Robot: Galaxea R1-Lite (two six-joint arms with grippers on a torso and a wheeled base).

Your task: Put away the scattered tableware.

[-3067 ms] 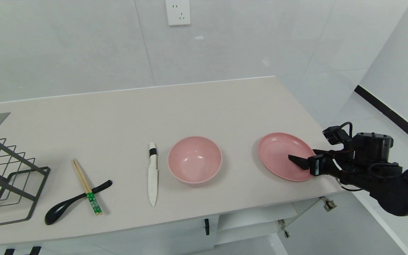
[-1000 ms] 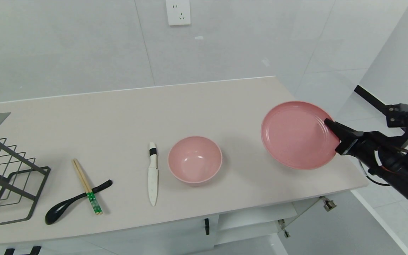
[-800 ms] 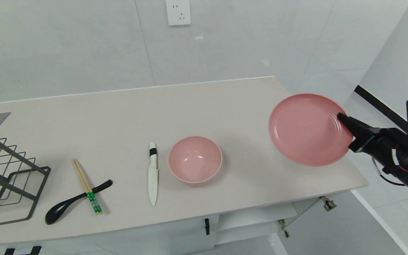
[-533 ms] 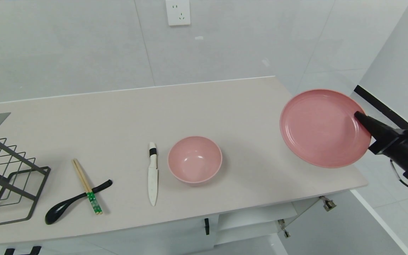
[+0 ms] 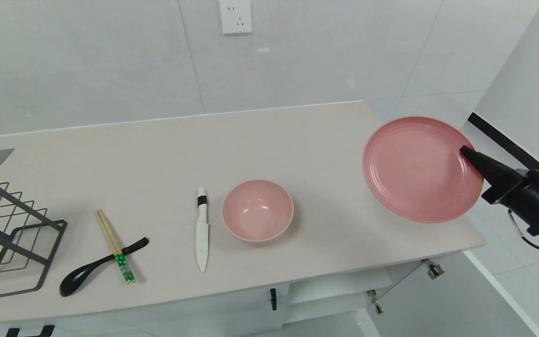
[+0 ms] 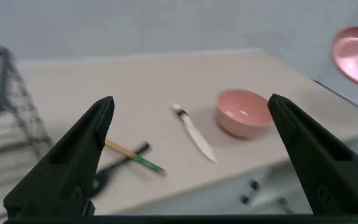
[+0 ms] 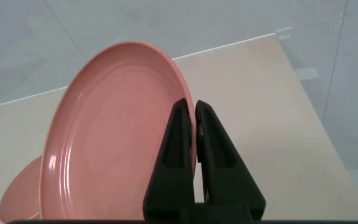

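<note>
Pale grey tiled wall [image 5: 110,61], white socket [image 5: 235,15] high up. Beige counter [image 5: 157,154] over white cabinets [image 5: 325,299]. Light tiled floor [image 5: 508,299], dark skirting [image 5: 508,140] at right.

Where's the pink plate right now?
In the head view the pink plate is held tilted above the right end of the counter, its rim clamped in the right end effector, to the right of the pink bowl.

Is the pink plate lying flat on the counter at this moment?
No, the pink plate is tilted up off the counter, with the fingers of the right gripper shut on its rim.
</note>
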